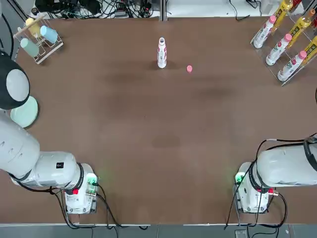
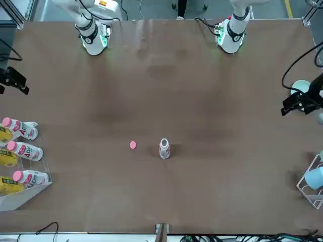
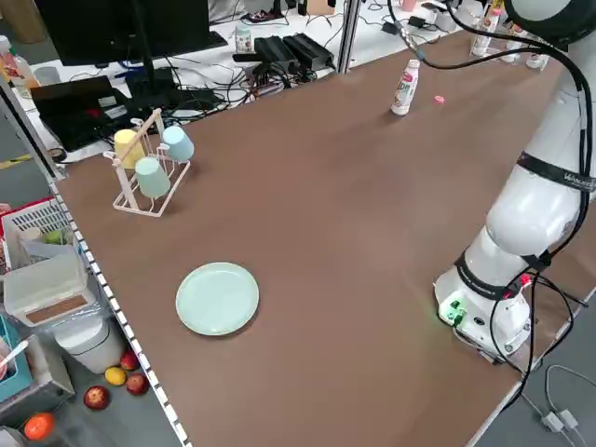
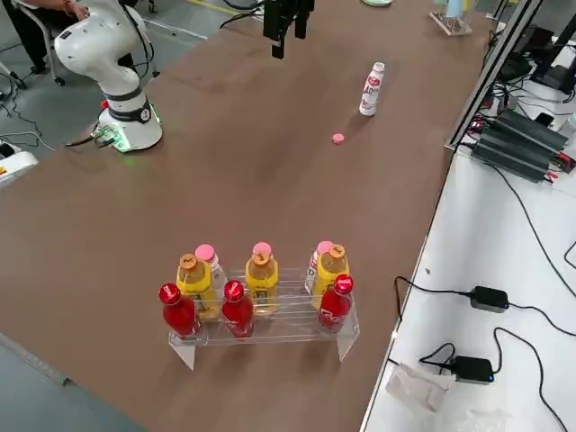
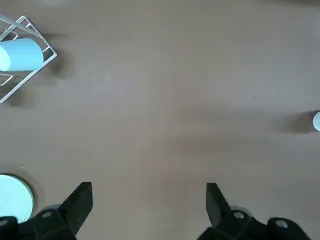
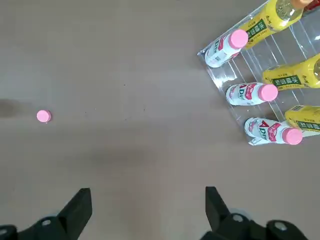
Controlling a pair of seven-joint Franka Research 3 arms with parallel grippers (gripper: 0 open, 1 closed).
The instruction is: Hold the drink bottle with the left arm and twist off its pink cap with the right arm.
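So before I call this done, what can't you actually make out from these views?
- Drink bottle neck: too small in the top view to tell whether liquid is inside.
- Drink bottle in the left wrist view: cut off by the picture's edge, only a sliver shows.
- Pink cap: too small in any view to tell which way up it lies.
- Bottle label text: too small to read.

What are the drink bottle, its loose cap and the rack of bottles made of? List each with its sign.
Drink bottle: likely opaque white plastic, smooth, printed red-pink label.
Pink cap: probably moulded plastic, matte solid pink, lying on the table.
Rack: clear acrylic by its look; the bottles show through its walls.
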